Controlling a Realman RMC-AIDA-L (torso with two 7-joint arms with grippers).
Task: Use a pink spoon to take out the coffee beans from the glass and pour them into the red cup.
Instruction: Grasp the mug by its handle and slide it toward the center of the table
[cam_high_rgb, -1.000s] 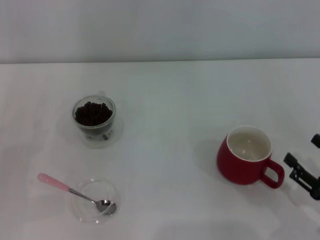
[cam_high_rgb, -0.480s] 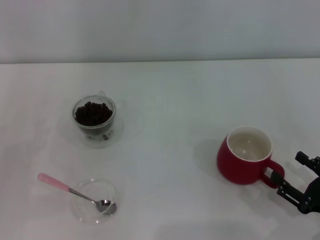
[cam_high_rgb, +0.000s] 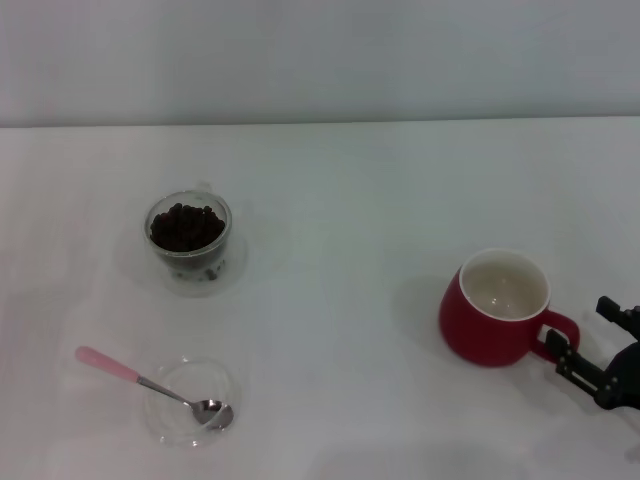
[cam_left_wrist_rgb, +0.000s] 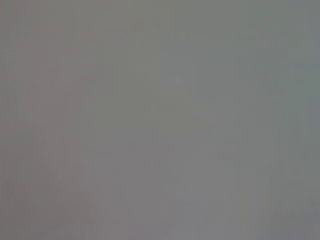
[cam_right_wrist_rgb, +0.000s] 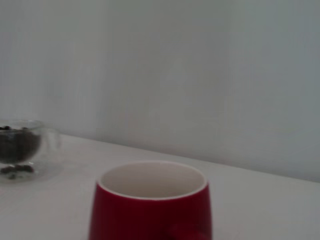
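Observation:
The red cup (cam_high_rgb: 495, 310) stands upright at the right, its cream inside empty, and fills the near part of the right wrist view (cam_right_wrist_rgb: 150, 210). My right gripper (cam_high_rgb: 586, 336) is open at the cup's loop handle (cam_high_rgb: 562, 323), one finger on each side of it. The glass (cam_high_rgb: 188, 238) with coffee beans (cam_high_rgb: 185, 225) stands at the left and shows far off in the right wrist view (cam_right_wrist_rgb: 20, 147). The pink spoon (cam_high_rgb: 110, 366) lies with its bowl in a shallow clear dish. My left gripper is out of view.
The flat clear glass dish (cam_high_rgb: 170, 418) sits near the table's front left under the spoon's bowl. A pale wall (cam_high_rgb: 320, 60) rises behind the white table (cam_high_rgb: 340, 230). The left wrist view shows only plain grey.
My right gripper has moved down at the cup's handle. The red cup has shifted slightly to the right and its handle has turned.

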